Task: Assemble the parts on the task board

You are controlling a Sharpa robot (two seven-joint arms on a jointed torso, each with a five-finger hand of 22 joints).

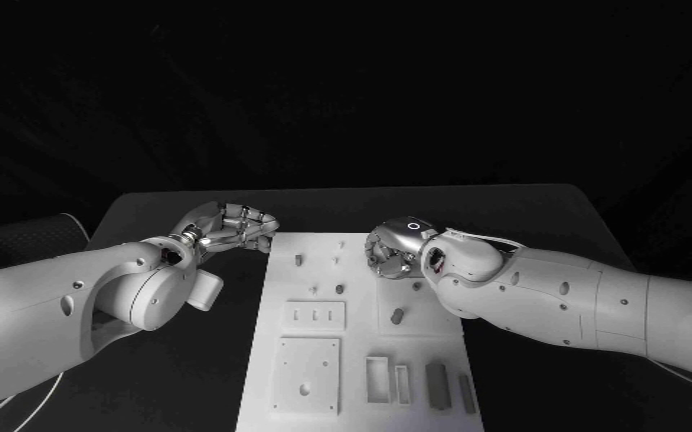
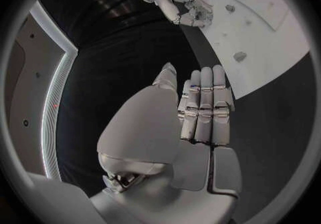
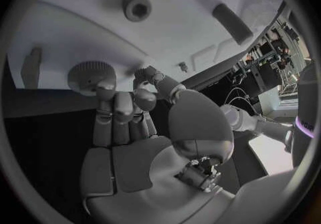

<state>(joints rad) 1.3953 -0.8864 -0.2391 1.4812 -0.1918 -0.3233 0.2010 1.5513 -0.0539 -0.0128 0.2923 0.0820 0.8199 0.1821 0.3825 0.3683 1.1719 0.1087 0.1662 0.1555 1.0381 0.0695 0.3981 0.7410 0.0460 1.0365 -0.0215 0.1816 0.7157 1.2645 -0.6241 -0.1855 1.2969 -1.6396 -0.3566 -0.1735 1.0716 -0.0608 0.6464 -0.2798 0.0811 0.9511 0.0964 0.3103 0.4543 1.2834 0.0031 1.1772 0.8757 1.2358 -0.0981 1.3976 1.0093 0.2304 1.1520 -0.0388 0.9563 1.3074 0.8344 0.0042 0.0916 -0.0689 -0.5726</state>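
the task board is lying flat in the middle of the black table, a long white plate running away from the robot, carrying several small grey parts: short pegs near its far end, a dark peg by the middle, and open rectangular trays and long grey bars lying flat along the near edge. in the right wrist view a round knurled part is sitting on the board's surface right at the fingertips of the right hand, with a ring-shaped part and a dark cylindrical peg lying further out on the board. the right hand is hanging over the board's right half, its fingers lying side by side and reaching onto the knurled part while the thumb is curling toward it from the other side; whether it is actually pinching the part, i cannot tell. the left hand is hovering just off the board's left edge, over bare table, apart from every part. in the left wrist view its fingers are lying straight and pressed together, holding nothing.
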